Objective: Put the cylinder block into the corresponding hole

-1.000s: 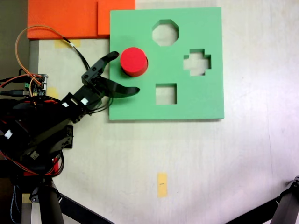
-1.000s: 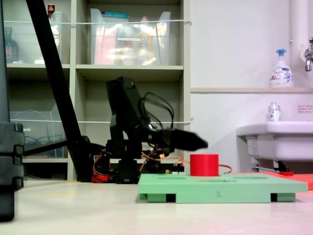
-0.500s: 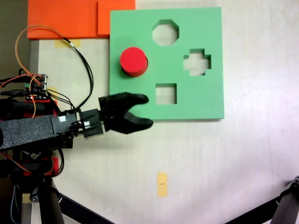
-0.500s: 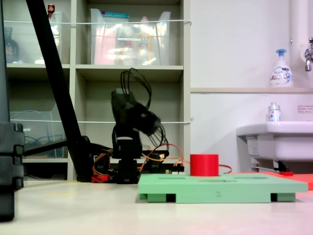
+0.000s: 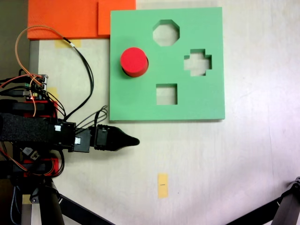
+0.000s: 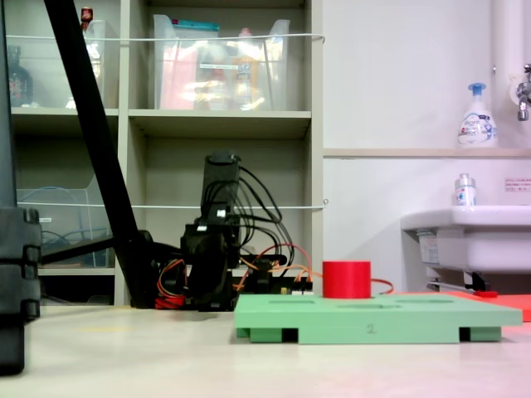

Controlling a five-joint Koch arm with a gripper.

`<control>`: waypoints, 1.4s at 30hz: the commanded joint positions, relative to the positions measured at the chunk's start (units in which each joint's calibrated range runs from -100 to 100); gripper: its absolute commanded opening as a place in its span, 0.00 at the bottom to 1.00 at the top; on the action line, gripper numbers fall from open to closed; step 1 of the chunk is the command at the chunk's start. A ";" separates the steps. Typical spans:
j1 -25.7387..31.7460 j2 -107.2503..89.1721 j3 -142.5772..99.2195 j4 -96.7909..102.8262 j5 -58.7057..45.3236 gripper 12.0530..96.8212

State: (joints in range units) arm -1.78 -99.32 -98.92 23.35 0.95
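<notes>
Red cylinder block (image 5: 134, 61) is seen upright on green board (image 5: 140, 101). Claw (image 5: 133, 141) is held off board's near-left corner; it's mostly closed.

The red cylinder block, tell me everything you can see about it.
The cylinder block is a short, solid-looking red cylinder with a flat round top, seemingly foam. It stands upright on the green board toward its left side in the view from above, protruding well above the surface. The gripper is off the board, not touching it.
</notes>
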 commanded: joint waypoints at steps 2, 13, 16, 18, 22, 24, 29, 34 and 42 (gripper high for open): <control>0.05 -0.68 -1.08 0.58 -0.73 0.40; -0.05 -0.68 -1.08 -20.60 -0.73 0.44; -0.05 -0.68 -1.08 -20.60 -0.68 0.44; -0.05 -0.68 -1.08 -20.60 -0.68 0.44; -0.05 -0.68 -1.08 -20.60 -0.68 0.44; -0.05 -0.68 -1.08 -20.60 -0.68 0.44; -0.05 -0.68 -1.08 -20.60 -0.68 0.44; -0.05 -0.68 -1.08 -20.60 -0.68 0.44; -0.05 -0.68 -1.08 -20.60 -0.68 0.44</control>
State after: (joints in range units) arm -1.83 -99.59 -98.92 7.98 0.42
